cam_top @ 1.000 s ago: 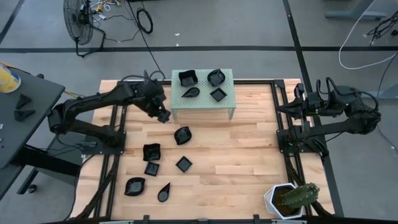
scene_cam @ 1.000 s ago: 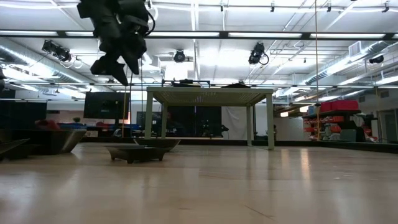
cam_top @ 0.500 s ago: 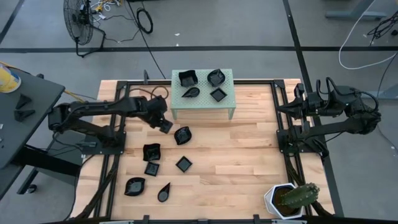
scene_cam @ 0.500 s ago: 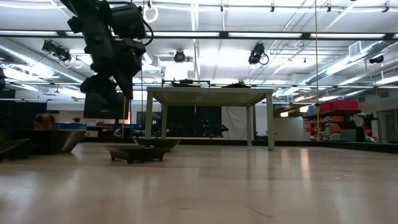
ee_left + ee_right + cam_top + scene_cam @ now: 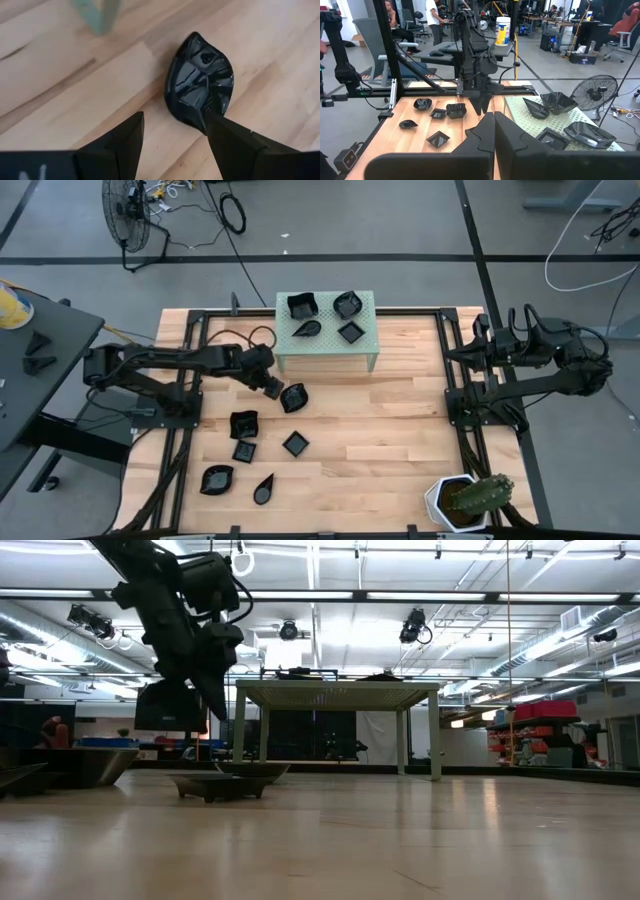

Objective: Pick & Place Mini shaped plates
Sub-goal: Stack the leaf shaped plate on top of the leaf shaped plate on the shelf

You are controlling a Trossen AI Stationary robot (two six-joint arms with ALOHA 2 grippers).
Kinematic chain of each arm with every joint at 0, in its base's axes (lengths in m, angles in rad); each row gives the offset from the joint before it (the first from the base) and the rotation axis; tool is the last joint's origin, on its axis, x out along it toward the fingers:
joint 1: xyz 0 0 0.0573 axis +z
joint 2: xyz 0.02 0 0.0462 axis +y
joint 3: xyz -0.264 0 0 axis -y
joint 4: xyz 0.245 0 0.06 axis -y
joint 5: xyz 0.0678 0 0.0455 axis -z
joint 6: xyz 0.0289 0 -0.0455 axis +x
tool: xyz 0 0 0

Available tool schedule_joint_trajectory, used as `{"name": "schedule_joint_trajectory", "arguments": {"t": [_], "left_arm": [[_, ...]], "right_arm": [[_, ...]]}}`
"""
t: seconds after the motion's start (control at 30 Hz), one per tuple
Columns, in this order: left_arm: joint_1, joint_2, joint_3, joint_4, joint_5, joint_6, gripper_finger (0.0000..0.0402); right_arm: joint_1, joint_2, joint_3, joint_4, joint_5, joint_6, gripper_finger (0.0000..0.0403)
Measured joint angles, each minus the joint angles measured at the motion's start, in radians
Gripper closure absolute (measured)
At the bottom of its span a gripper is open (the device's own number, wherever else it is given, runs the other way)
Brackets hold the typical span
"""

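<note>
A leaf-shaped black mini plate [image 5: 293, 397] [image 5: 200, 80] lies flat on the wooden table, just in front of the pale green stand [image 5: 325, 342]. My left gripper [image 5: 275, 387] [image 5: 172, 132] hovers open above the plate's left end, pointing steeply down; one finger stands over its rim and the other over bare wood. Several more mini plates [image 5: 244, 423] lie at the near left, and several others sit on the stand [image 5: 349, 304]. My right gripper [image 5: 494, 122] is shut, parked high at the table's right side [image 5: 475, 352].
A white pot with a cactus [image 5: 465, 500] stands at the near right corner. Black rails [image 5: 448, 370] frame the table on both sides. Bare wood [image 5: 390, 430] spreads between the stand and the pot.
My left gripper has come down and moved toward the near edge and slightly right, from beside the stand's left leg to just over the leaf-shaped plate. Its fingers have stayed apart. No plate has moved.
</note>
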Motion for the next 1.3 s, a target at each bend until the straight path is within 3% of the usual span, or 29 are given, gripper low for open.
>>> {"name": "schedule_joint_trajectory", "arguments": {"t": [0.8,1.3], "left_arm": [[-0.041,0.188,0.0,0.093,-0.001,-0.093,0.0184],[-0.158,0.194,0.0,0.123,-0.169,-0.265,0.0184]], "right_arm": [[0.0,0.0,0.0,0.0,0.0,0.0,0.0399],[0.0,0.0,0.0,0.0,0.0,0.0,0.0399]]}}
